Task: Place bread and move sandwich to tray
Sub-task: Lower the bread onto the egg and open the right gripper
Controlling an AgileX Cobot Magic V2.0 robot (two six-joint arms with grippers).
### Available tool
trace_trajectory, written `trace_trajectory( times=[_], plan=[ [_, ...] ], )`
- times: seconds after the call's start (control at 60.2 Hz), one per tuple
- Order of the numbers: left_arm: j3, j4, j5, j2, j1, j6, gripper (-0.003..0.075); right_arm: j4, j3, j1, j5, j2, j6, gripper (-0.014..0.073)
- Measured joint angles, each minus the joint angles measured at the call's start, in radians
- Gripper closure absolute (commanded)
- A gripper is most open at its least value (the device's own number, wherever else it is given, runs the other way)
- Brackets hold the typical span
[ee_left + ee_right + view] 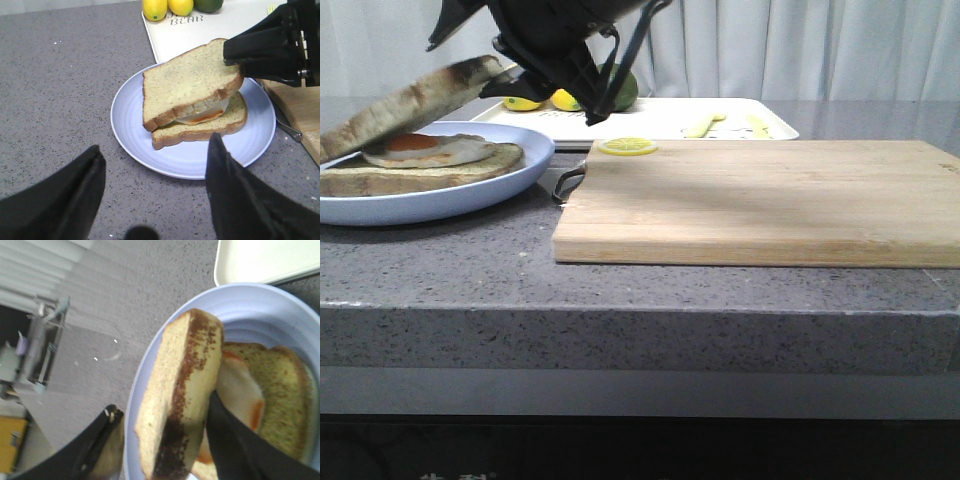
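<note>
The bread (410, 100) leans tilted over the sandwich's fried egg (425, 150), low at its left end and raised at its right end. The sandwich lies on the pale blue plate (200, 165). My right gripper (162, 405) is open around the bread's raised edge (182, 390). One finger touches the slice and the other stands off it. The same gripper (235, 57) shows at the slice's corner in the left wrist view. My left gripper (155, 144) hangs open over the counter just short of the plate, holding nothing. The white tray (660, 118) lies behind the plate.
A wooden cutting board (760, 200) lies right of the plate, with a lemon slice (628, 147) on its back corner and a metal handle (568, 182) at its left edge. Lemons (155, 7), a green fruit (207, 4) and yellow utensils (705, 125) sit on the tray.
</note>
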Motion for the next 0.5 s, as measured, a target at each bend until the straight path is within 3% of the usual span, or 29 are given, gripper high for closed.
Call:
trace_trajectory(
  times=[0.332,0.498],
  plan=[
    [0.000,0.000,0.000,0.000,0.000,0.000,0.0288,-0.335,0.189,-0.116,0.041,-0.226,0.000,0.0189],
    [0.000,0.000,0.000,0.000,0.000,0.000,0.0288,-0.587,0.218,-0.182,0.209,-0.359,-0.002,0.0192]
  ],
)
